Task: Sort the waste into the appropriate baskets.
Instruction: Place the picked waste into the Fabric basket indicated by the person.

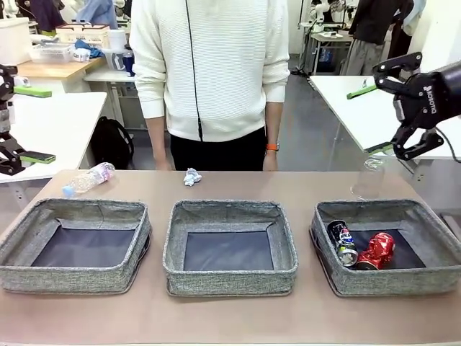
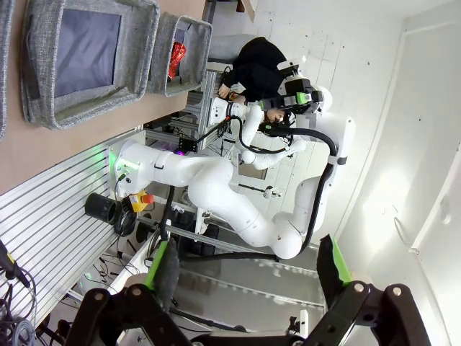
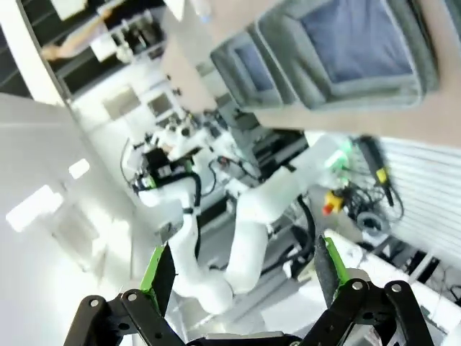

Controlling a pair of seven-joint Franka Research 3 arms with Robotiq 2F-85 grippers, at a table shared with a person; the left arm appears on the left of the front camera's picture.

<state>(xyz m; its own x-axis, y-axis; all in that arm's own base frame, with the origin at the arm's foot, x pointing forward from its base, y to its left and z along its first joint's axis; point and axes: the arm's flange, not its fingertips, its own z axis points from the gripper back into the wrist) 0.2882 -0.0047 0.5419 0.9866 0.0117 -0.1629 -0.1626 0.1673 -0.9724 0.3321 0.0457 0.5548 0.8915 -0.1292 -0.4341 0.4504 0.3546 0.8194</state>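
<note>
Clear cup (image 1: 371, 179) upright on bench (image 1: 230, 321), prob next: R pincer (image 3: 241, 270) released, L pincer (image 2: 248, 267) too; approach level, clamp mid-body gently.

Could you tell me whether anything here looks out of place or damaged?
The red can in the right basket is crushed, beside the dark can. A pink-labelled bottle lies on its side, and a crumpled paper ball sits loose beyond the middle basket.
</note>
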